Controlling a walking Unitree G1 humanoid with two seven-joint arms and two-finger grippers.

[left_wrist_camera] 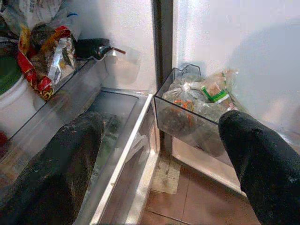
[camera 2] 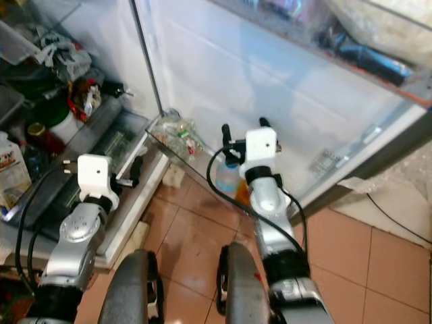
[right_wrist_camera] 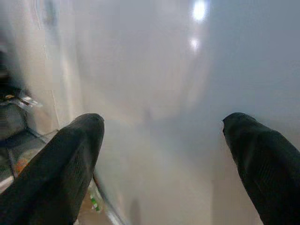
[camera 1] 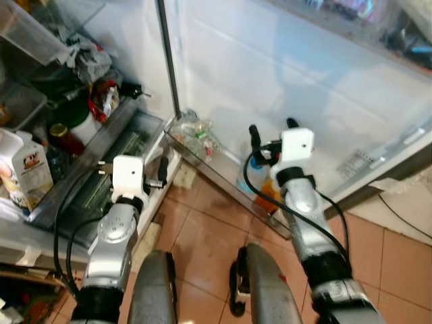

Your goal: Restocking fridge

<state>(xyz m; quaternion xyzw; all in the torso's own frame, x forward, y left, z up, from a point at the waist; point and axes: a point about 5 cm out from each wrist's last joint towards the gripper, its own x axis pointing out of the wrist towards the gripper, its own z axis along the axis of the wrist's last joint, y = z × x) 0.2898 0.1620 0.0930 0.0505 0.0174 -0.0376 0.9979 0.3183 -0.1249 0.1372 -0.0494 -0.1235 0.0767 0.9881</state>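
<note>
The open fridge (camera 1: pixel 101 40) takes up the left and top of the head views, its white door (camera 1: pixel 283 74) swung wide to the right over a floor of reddish tiles (camera 1: pixel 209 229). Along the foot of that door runs a clear door bin (camera 1: pixel 223 172); at the bin's hinge end lie bagged greens and vegetables (left_wrist_camera: pixel 199 96), and further along it stands a bottle with a blue cap beside an orange container. Left of the door bin, inside the fridge, a glass shelf carries a milk carton (camera 1: pixel 30 169), a red-lidded jar (camera 1: pixel 62 135), a white tub with a green lid (camera 2: pixel 57 118), a crumpled red and silver packet (left_wrist_camera: pixel 44 58) and a small dark bottle (left_wrist_camera: pixel 96 48). The right pincer (camera 1: pixel 272 133) hovers just above the door bin, right over the bottle, fingers spread apart and empty. The left pincer (camera 1: pixel 162 172) sits left of the door bin by the lower drawer (left_wrist_camera: pixel 117 136), fingers parted and holding nothing.
</note>
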